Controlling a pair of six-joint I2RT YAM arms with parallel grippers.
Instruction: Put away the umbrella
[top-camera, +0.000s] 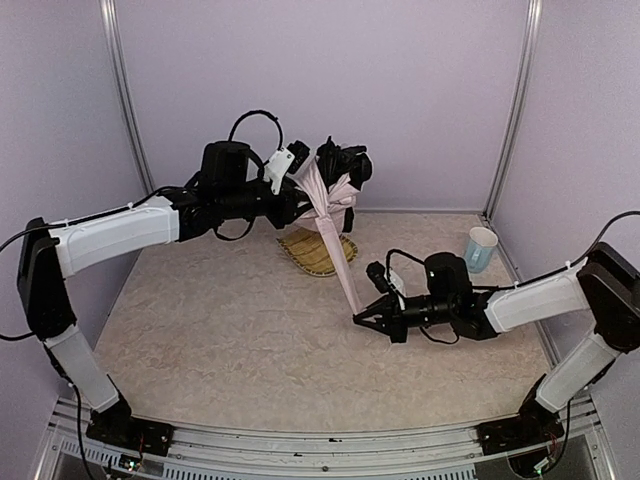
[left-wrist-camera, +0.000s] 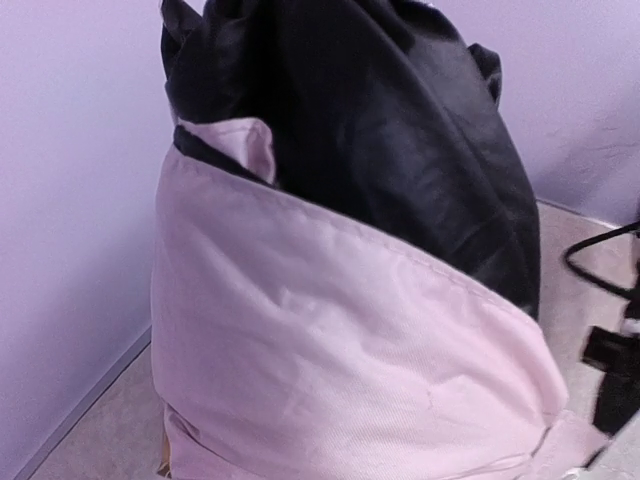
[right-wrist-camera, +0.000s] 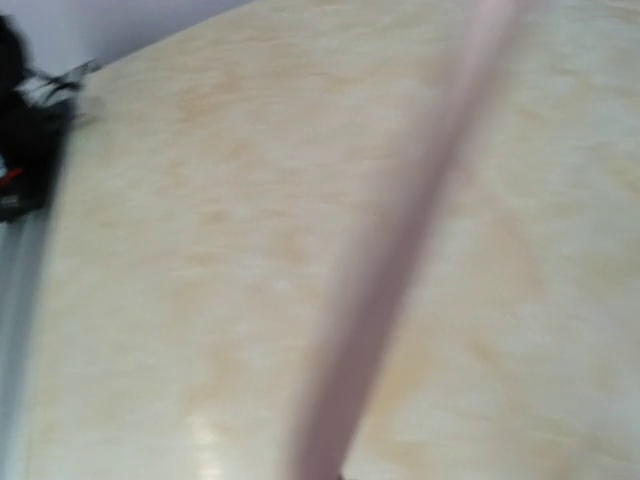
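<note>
The left gripper (top-camera: 303, 190) held the bunched umbrella (top-camera: 335, 215) up in the air near the back wall (top-camera: 400, 90), its fingers buried in the fabric and clamped on it. The black underside spilled out at the top, and a long pale pink fold hung slanting down to the right. Its lower end reached the right gripper (top-camera: 360, 318), which sat low over the table (top-camera: 230, 320). Those fingers were closed on the fold. A woven tray (top-camera: 305, 252) lay on the table behind and below the umbrella, partly hidden by the hanging fold. A pale blue cup (top-camera: 480, 248) stood upright near the right wall, well apart from both grippers. The left wrist view was filled with pink and black fabric. The right wrist view showed a blurred pink strip across the table.
</note>
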